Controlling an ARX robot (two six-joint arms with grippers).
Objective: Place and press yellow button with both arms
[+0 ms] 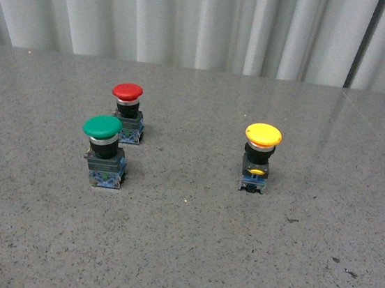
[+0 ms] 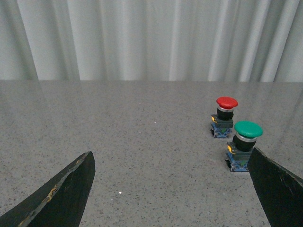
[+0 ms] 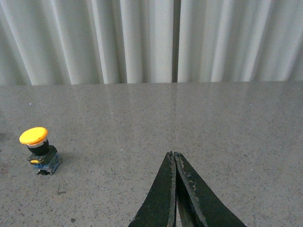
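Meanwhile, we held our left fingers [image 2: 61, 194] spread wide, well above the bench [image 1: 179, 255], gripping nothing. Our right fingers [image 3: 165, 198] were pressed together, empty. The yellow button [image 1: 259, 157] stood upright toward the bench's right side, well apart from the green button [image 1: 104, 151] and red button [image 1: 127, 111].

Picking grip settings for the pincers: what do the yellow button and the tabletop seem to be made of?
The yellow button: cap looks like smooth, glossy plastic with an even colour; the collar beneath looks like metal, being silver and shiny; the body looks like matte black plastic. The tabletop: likely polished stone or a stone-look composite, grey and speckled, faintly reflecting the curtain.
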